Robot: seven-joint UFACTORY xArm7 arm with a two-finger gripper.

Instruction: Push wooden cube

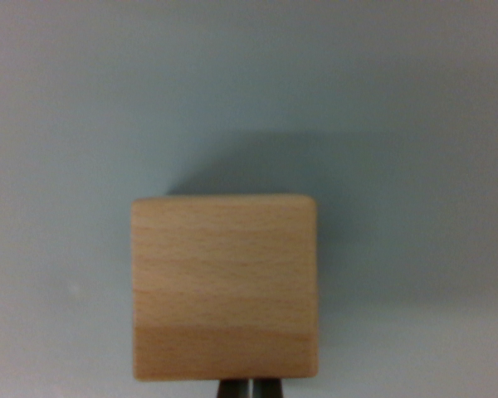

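Wrist view shows the cube [224, 286] sitting square in the lower middle of the picture, on a plain pale grey-blue surface [75, 124]. Its top face is light wood with faint grain running across, and a slightly darker band marks the side nearest the camera. A soft shadow spreads from the cube's far edge, up and toward the wrist view's right. Directly below the cube's near edge, at the very bottom of the picture, the gripper [250, 388] peeks in as two dark fingertips with only a thin pale line between them, so the jaws stand nearly together and hold nothing. The tips lie right at the cube's near side; whether they touch it cannot be told.
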